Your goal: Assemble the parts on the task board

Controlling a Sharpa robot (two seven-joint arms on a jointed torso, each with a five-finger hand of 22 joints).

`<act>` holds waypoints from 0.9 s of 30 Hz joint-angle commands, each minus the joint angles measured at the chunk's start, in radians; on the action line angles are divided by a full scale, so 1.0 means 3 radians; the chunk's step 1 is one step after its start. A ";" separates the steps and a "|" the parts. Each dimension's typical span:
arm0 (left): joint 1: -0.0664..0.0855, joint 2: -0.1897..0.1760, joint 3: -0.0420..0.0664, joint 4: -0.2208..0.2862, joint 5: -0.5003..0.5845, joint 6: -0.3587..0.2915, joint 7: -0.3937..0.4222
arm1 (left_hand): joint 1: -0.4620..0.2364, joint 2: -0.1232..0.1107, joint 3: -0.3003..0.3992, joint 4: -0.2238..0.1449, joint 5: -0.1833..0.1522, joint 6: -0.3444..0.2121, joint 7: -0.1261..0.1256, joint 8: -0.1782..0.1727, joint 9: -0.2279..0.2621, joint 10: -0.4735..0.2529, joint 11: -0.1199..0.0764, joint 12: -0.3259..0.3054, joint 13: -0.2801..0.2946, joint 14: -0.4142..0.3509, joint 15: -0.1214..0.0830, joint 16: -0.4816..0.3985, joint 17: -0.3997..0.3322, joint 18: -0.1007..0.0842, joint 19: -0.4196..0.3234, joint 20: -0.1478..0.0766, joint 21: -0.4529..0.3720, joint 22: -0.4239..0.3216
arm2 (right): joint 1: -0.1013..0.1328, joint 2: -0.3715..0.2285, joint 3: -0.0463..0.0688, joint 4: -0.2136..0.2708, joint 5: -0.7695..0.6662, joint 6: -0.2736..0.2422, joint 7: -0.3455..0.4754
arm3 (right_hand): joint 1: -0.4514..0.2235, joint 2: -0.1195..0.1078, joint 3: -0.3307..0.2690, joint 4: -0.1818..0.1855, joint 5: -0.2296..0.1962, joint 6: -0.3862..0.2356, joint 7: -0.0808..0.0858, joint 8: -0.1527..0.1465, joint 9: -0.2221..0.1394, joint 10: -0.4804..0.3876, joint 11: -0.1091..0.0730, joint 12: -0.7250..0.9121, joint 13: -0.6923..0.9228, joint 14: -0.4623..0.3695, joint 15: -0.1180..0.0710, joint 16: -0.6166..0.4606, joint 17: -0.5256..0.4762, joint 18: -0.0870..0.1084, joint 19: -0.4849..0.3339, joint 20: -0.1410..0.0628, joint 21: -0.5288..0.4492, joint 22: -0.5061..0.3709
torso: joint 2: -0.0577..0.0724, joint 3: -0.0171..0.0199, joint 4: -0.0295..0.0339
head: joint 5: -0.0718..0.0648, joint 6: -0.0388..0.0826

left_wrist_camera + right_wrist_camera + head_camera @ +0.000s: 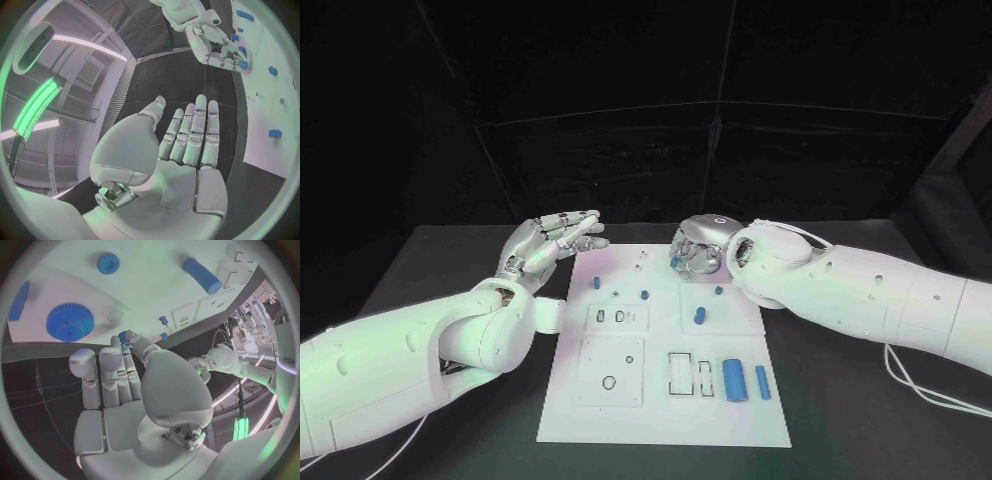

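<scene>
The white task board [661,410] lies in the middle of the black table. On it are several blue parts: a long cylinder [734,378], a thin bar [763,382], a short peg [698,317] and small pieces [596,283]. My right hand [701,245] hovers over the board's far edge and pinches a small blue part [123,335] between thumb and a fingertip. On the near side of that hand are a blue gear [69,322] and a blue cylinder [202,275]. My left hand [553,240] is raised by the board's far left corner, fingers straight and apart, holding nothing.
Empty cut-out slots [681,372] mark the board's near half, beside the long cylinder. Black table [430,260] surrounds the board on both sides, with dark curtains behind. White cables [927,390] trail off on the table at the right.
</scene>
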 commanded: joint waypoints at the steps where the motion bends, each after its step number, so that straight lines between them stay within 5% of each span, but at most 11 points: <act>1: 0.0007 0.0006 0.0004 -0.0002 0.0016 0.0030 -0.0002 | -0.0006 0.0004 -0.0005 -0.0007 0.0006 0.0012 0.0122 -0.0016 -0.0005 0.0018 -0.0002 -0.0007 -0.0005 0.0011 0.0012 -0.0018 0.0005 0.0048 0.0033 0.0000 -0.0007 -0.0006 | 0.0014 0.0053 0.0003 -0.0022 0.0048 -0.0377 -0.0043 | -0.0014 0.0032 0.0023 0.0008 -0.0006 0.0030 -0.0009 0.0006 0.0034 0.0021 -0.0002 -0.0005 0.0001 0.0045 -0.0023 0.0025 0.0012 -0.0027 0.0027 -0.0001 0.0014 0.0006 | 0.0005 0.0000 0.0008 | -0.0001 0.0015; 10: 0.0008 0.0030 0.0003 -0.0023 0.0024 0.0045 -0.0019 | -0.0006 0.0004 -0.0005 -0.0007 0.0006 0.0012 0.0122 -0.0016 -0.0005 0.0018 -0.0002 -0.0007 -0.0005 0.0011 0.0012 -0.0018 0.0005 0.0048 0.0033 0.0000 -0.0007 -0.0006 | 0.0029 0.0312 0.0004 -0.0324 0.0058 -0.0491 -0.0066 | -0.0030 0.0010 0.0053 0.0035 -0.0007 0.0018 -0.0003 -0.0011 0.0030 0.0006 0.0004 -0.0034 -0.0006 0.0038 -0.0019 0.0072 0.0051 -0.0030 0.0032 0.0000 0.0031 0.0028 | 0.0010 -0.0003 0.0028 | 0.0006 0.0024; 15: 0.0008 0.0041 0.0003 -0.0037 0.0024 0.0049 -0.0025 | -0.0006 0.0007 -0.0006 -0.0007 0.0006 0.0010 0.0122 -0.0018 -0.0006 0.0016 -0.0001 -0.0011 -0.0006 0.0014 0.0012 -0.0019 0.0006 0.0049 0.0036 0.0000 -0.0007 -0.0007 | 0.0031 0.0478 0.0004 -0.0528 0.0067 -0.0423 -0.0047 | -0.0038 -0.0006 0.0074 0.0051 -0.0007 0.0007 0.0003 -0.0024 0.0027 -0.0006 0.0011 -0.0052 -0.0009 0.0033 -0.0014 0.0094 0.0063 -0.0032 0.0032 0.0003 0.0040 0.0038 | 0.0021 -0.0008 0.0054 | -0.0011 0.0031; 23: 0.0009 0.0072 0.0003 -0.0053 0.0024 0.0058 -0.0030 | -0.0006 0.0007 -0.0006 -0.0007 0.0006 0.0010 0.0122 -0.0018 -0.0006 0.0016 -0.0001 -0.0011 -0.0006 0.0014 0.0012 -0.0019 0.0006 0.0049 0.0036 0.0000 -0.0007 -0.0007 | 0.0032 0.0676 0.0004 -0.0764 0.0071 -0.0261 -0.0044 | -0.0043 -0.0010 0.0086 0.0062 -0.0008 0.0001 0.0005 -0.0031 0.0025 -0.0013 0.0014 -0.0062 -0.0011 0.0029 -0.0011 0.0105 0.0069 -0.0033 0.0032 0.0005 0.0045 0.0044 | 0.0032 -0.0011 0.0067 | -0.0017 0.0028; 27: 0.0017 0.0074 0.0004 -0.0054 0.0024 0.0060 -0.0035 | -0.0006 0.0007 -0.0006 -0.0007 0.0006 0.0010 0.0122 -0.0018 -0.0006 0.0016 -0.0001 -0.0011 -0.0006 0.0014 0.0012 -0.0019 0.0006 0.0049 0.0036 0.0000 -0.0007 -0.0007 | 0.0032 0.0718 0.0003 -0.0799 0.0071 -0.0186 -0.0051 | -0.0043 -0.0010 0.0087 0.0062 -0.0008 0.0001 0.0005 -0.0031 0.0025 -0.0013 0.0014 -0.0062 -0.0011 0.0029 -0.0010 0.0106 0.0070 -0.0033 0.0033 0.0005 0.0046 0.0045 | 0.0034 -0.0010 0.0057 | -0.0012 0.0025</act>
